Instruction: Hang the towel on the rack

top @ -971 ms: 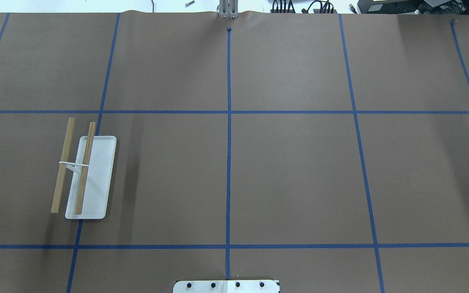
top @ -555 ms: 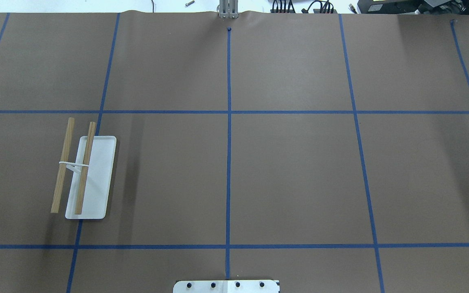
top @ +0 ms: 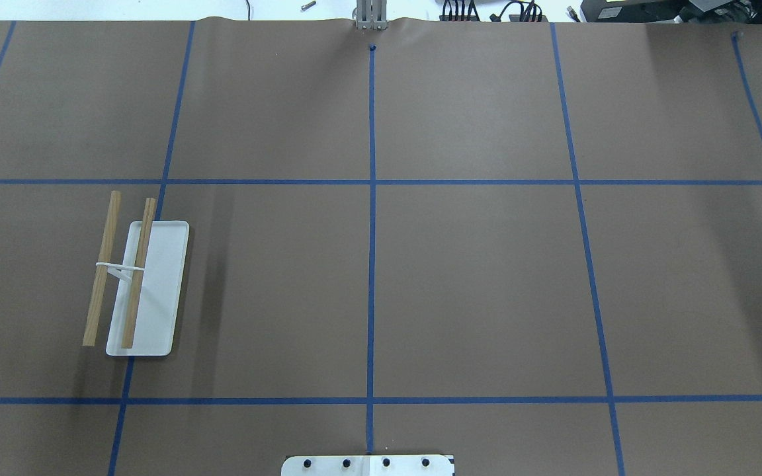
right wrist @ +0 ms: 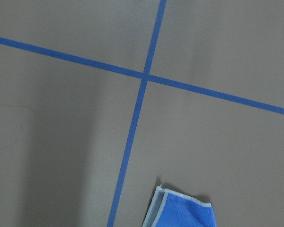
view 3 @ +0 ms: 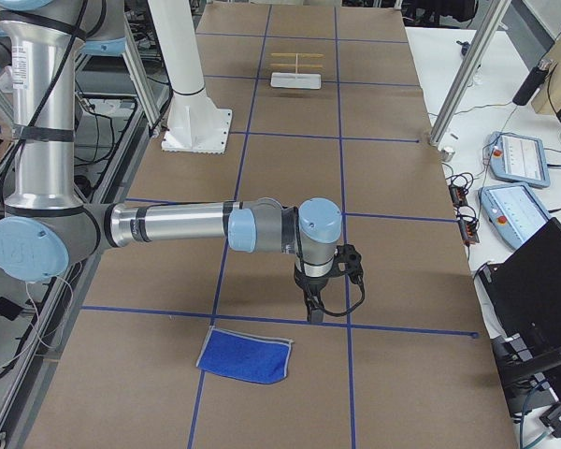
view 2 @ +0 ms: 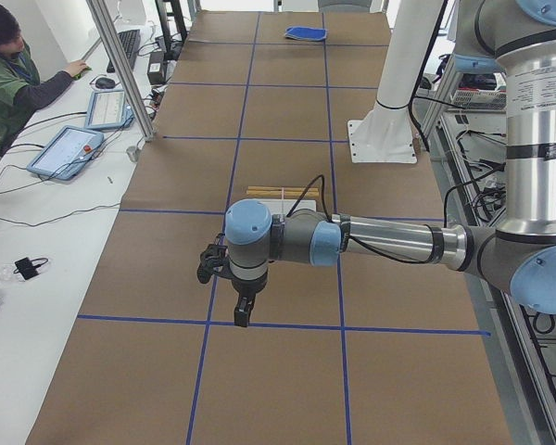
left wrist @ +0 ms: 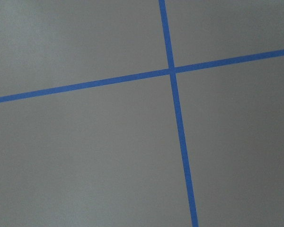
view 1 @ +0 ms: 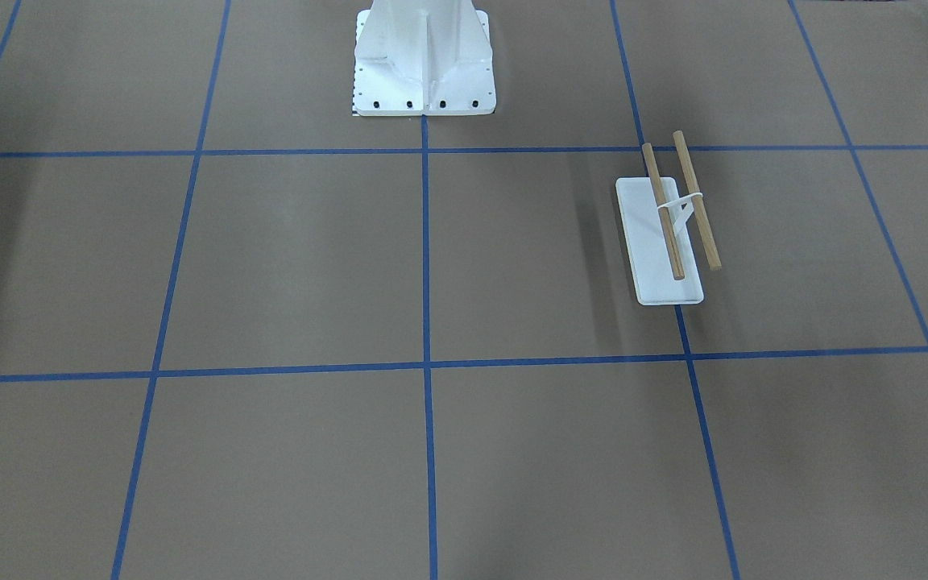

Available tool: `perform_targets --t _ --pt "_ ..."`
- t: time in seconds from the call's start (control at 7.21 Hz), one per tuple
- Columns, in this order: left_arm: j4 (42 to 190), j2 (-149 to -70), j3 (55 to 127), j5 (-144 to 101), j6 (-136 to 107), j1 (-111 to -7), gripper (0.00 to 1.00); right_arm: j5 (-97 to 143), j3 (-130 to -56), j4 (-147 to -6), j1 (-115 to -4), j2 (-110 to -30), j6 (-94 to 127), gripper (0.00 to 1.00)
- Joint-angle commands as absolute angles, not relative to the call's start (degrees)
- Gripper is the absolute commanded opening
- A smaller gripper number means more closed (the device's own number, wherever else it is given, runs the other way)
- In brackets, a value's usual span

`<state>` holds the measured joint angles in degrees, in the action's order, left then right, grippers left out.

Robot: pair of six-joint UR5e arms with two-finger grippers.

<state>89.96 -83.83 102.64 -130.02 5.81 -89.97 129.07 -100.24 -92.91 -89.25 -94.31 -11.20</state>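
Viewed from the table's right end, the towel point(view 3: 245, 354) lies flat on the table point(view 3: 393, 94) nearest the camera, blue with pale edging. Just beyond it the right end effector point(view 3: 313, 313) points downward near a tape crossing point(view 3: 347, 325), apart from the towel. Whether it is open or closed cannot be determined. Farther along stands the white pedestal point(view 3: 194, 103). At the far end sits the rack point(view 3: 295, 73), upright, both rods bare, well apart from the towel. Beyond the rack the left end effector point(view 2: 243, 315) hangs over the table, and its state likewise cannot be determined.
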Motion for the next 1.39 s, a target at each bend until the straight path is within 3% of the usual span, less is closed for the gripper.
perform_targets --t 0.0,0.42,0.83,1.25 --pt "90.44 -84.81 105.28 -130.16 5.45 -90.09 0.99 130.42 -99.76 -79.8 -89.12 -94.92 -10.72 1.0" --pt "106.21 -88.24 102.41 -130.6 5.28 -90.09 0.99 132.72 -96.09 -76.82 -89.12 -97.98 -10.46 1.0" --pt "119.04 -84.83 101.69 -130.52 5.45 -90.09 0.99 129.03 -88.53 -74.2 -89.03 -101.06 -11.07 1.0" --pt "119.97 -84.11 101.25 -130.51 5.45 -90.09 0.99 128.76 -75.27 -60.32 -87.89 -101.87 -10.28 1.0"
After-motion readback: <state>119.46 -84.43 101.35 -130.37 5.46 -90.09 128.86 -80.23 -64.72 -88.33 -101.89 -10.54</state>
